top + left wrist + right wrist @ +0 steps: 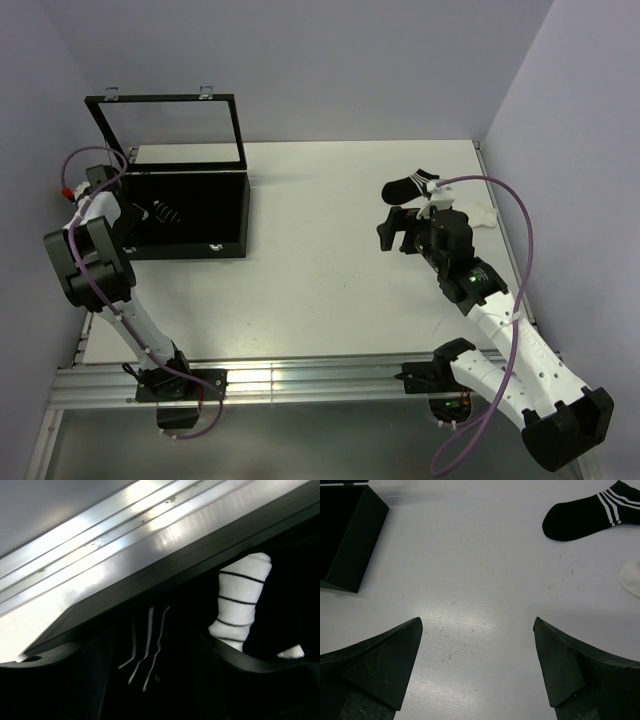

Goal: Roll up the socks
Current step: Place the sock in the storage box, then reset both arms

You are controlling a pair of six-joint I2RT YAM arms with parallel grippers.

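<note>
- Black box [215,250]: stands at the far left of the table [320,280], its lid [165,98] raised at the far side.
- Left gripper [150,650]: reaches into the box from the left side. Its fingers [260,680] are spread apart. A boxed black sock [147,645] with white stripes lies in the gap between them; contact with either finger cannot be told (the interior is very dark).
- Boxed white sock [242,600]: black-striped, rolled into a bundle, inside the box just beside the black one and against the box wall.
- Right gripper [476,622]: sits over bare table right of centre, fingers [390,660] spread wide with nothing between them.
- Loose black sock [585,517]: white stripes at the cuff, lying flat on the table just beyond the right gripper, towards the far right. It is apart from the gripper.
- Loose white sock [632,577]: on the table right of the black one, near it but not touching. The overhead view shows it partly hidden by the right arm.
</note>
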